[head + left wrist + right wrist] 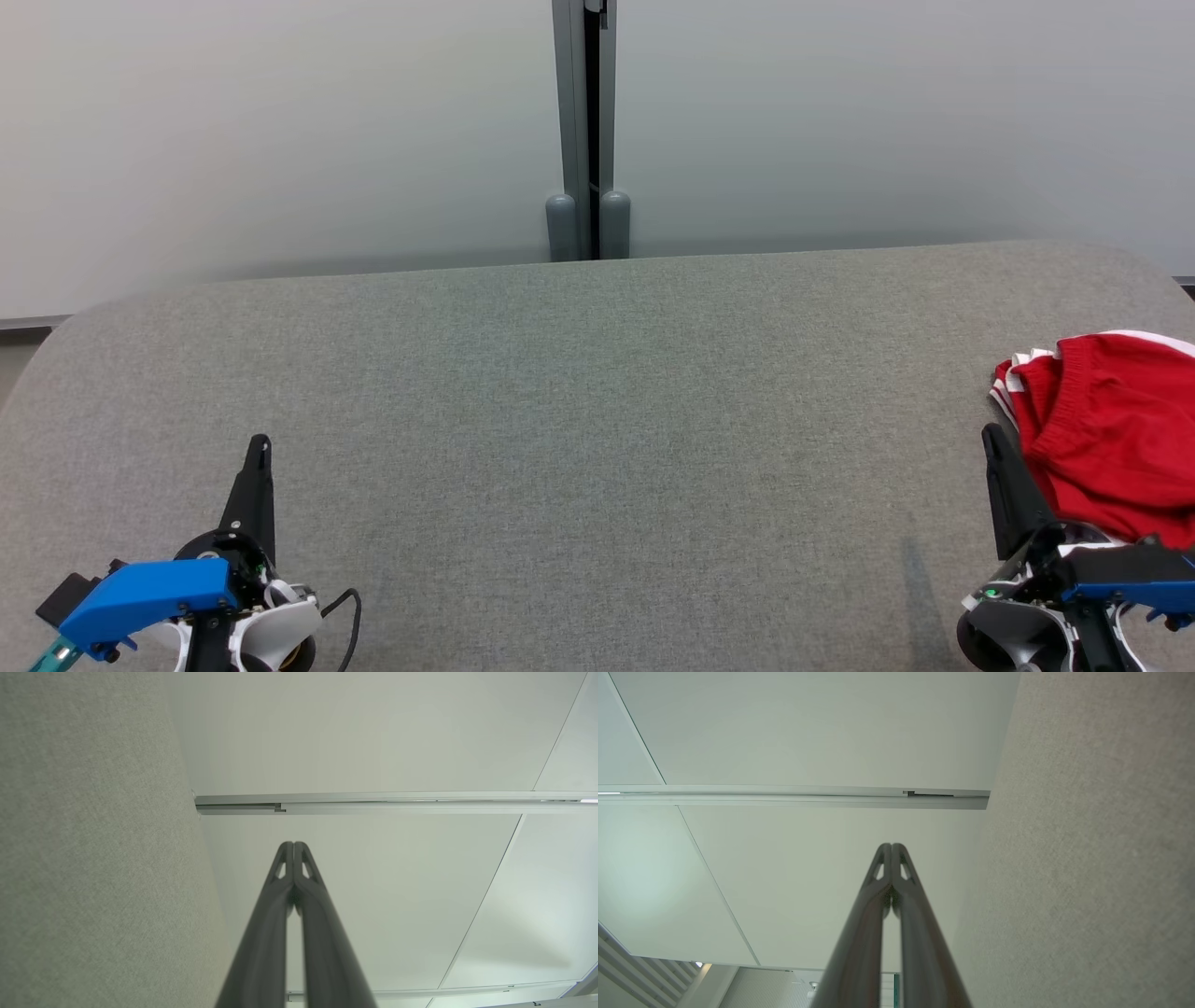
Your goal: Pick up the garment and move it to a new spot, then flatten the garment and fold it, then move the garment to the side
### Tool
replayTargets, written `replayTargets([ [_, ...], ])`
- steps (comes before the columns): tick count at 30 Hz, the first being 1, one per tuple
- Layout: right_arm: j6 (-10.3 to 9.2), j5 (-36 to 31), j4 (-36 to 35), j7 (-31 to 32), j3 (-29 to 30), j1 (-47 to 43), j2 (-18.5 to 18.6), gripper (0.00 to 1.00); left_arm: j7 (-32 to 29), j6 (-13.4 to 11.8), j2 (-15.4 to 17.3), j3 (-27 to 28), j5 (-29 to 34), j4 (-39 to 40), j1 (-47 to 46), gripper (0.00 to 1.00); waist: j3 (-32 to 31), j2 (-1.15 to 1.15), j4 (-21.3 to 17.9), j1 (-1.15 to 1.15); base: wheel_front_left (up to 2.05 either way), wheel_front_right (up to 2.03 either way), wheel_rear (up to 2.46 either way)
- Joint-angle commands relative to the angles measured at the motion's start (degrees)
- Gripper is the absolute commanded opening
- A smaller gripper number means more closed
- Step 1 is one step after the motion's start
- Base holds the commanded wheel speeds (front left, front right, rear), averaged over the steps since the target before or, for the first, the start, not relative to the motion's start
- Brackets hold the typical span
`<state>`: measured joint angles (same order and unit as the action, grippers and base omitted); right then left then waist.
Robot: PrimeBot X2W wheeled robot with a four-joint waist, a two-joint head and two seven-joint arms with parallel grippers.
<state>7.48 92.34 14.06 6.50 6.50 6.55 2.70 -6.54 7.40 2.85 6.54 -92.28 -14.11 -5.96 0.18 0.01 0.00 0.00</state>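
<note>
A red garment with white trim [1111,429] lies bunched at the far right of the grey felt table [597,420], partly cut off by the head view's right edge. My right gripper [990,437] rests at the lower right, its tip just left of the garment, fingers shut with nothing between them. The right wrist view has the two fingers pressed together at the tips [892,847]. My left gripper [260,443] sits at the lower left, far from the garment, also shut and empty, as the closed fingertips [293,844] in the left wrist view confirm.
Behind the table stands a pale partition wall with a grey vertical post [588,131] at its middle. The table's far corners are rounded. A broad stretch of bare felt lies between the two grippers.
</note>
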Motion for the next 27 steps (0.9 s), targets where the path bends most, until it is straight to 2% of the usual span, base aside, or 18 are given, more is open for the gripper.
replayTargets([
  [1,0.02,0.2,-0.2,0.3,0.1,-0.7,0.3,0.00,-0.2,0.3,0.0,0.1,-0.2,0.2,-0.5,0.00,0.0,-0.01,0.0,0.00,0.00,0.00,0.00],
  [27,0.02,0.2,-0.2,0.3,0.1,-0.7,0.3,0.00,-0.2,0.3,0.0,0.1,-0.3,0.2,-0.5,0.00,0.0,-0.01,0.0,0.00,0.00,0.00,0.00],
])
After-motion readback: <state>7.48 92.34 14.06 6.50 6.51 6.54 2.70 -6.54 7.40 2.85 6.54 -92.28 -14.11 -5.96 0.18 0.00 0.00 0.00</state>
